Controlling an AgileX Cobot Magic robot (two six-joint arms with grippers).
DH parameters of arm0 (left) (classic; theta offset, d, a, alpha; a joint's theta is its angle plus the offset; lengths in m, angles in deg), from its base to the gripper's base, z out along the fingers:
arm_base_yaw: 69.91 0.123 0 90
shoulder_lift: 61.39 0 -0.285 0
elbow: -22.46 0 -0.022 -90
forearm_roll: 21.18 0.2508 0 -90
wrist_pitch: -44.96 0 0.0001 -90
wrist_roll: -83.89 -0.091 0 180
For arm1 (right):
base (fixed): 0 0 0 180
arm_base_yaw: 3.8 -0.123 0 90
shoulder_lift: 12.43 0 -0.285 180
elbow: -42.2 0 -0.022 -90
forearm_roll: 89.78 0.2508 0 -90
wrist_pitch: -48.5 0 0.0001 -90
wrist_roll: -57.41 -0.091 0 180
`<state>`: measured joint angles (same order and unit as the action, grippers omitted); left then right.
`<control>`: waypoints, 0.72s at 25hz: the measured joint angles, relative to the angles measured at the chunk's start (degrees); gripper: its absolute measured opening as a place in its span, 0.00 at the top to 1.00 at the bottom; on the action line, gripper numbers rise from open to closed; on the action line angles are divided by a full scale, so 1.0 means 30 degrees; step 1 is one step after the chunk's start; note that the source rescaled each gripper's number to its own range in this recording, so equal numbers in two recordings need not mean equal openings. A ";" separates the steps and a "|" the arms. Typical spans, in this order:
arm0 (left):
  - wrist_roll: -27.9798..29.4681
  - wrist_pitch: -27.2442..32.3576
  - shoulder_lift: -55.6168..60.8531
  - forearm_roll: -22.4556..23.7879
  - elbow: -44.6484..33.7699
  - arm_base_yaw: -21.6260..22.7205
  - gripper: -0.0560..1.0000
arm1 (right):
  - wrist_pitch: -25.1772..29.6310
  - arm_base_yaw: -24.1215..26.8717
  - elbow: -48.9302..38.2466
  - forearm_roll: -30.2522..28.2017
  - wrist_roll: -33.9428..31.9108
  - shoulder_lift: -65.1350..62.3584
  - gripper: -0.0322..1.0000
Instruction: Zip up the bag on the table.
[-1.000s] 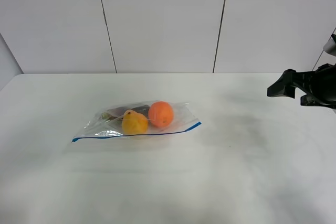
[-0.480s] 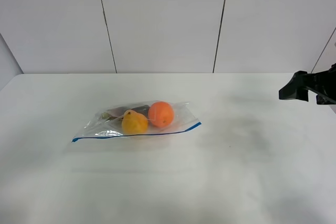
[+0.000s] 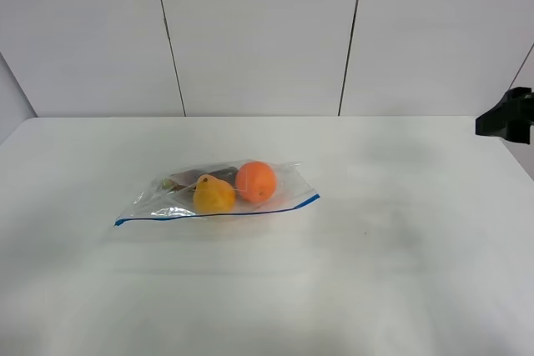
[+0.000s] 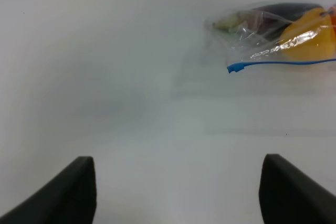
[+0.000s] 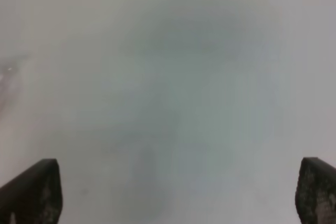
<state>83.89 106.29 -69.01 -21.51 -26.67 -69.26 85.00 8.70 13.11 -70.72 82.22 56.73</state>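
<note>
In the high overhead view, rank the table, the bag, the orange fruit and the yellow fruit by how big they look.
1. table, by far the largest
2. bag
3. orange fruit and yellow fruit: they look about alike in size and lie side by side, so I won't rank them.

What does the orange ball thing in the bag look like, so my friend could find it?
Look at the big white table, then the clear plastic bag lying left of its middle. Inside, toward the bag's right end, sits a round orange fruit. It is smoother and redder than the yellow fruit touching its left side.
</note>
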 joint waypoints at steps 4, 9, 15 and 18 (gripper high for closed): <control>0.0000 0.0000 0.0000 0.0000 0.0000 0.0000 0.27 | 0.0000 0.0000 0.0000 -0.1530 -0.1975 -0.1629 0.00; 0.0000 0.0000 0.0000 0.0000 0.0000 0.0000 0.27 | 0.0260 0.0000 0.0000 -0.1718 -0.2320 -0.3935 0.00; 0.0000 0.0000 0.0000 0.0000 0.0000 0.0000 0.27 | 0.0671 0.0000 0.0000 -0.1652 -0.2383 -0.6964 0.00; 0.0000 0.0000 0.0000 0.0000 0.0000 0.0000 0.27 | 0.1003 0.0000 0.0000 -0.1655 -0.2402 -0.8252 0.00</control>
<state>83.89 106.29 -69.01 -21.51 -26.67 -69.26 88.01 8.70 13.11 -75.69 75.01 31.97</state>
